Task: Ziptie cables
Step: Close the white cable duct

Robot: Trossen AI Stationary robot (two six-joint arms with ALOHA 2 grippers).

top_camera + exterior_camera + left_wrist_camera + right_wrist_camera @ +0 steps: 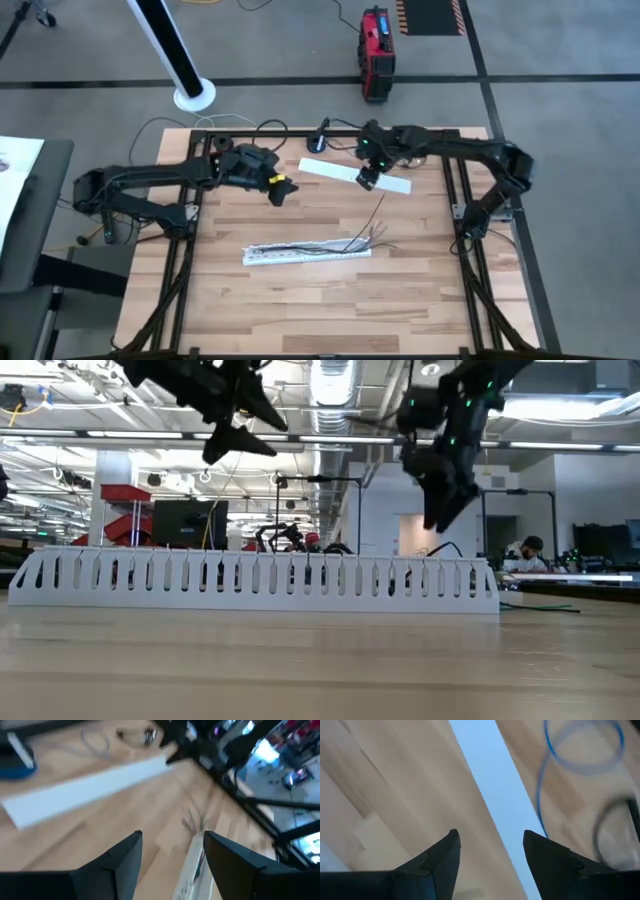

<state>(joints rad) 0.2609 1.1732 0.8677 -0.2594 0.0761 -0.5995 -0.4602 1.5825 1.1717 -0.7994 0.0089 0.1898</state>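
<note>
High view: the thin grey and dark cables (345,240) lie loose along a white slotted strip (305,254) at the table's (300,310) centre, untied. The left gripper (279,191) at ten o'clock and the right gripper (367,180) at one o'clock both hover with fingers apart and empty, so all the tying is left, I'd say.

Bare counter (300,310) lies open in front of the perforated white strip (305,254), where the cables (365,238) straggle. Between that strip and the flat white strip (355,176) farther back runs a clear band of wood. Both pincers hang above the counter, fingers apart
</note>
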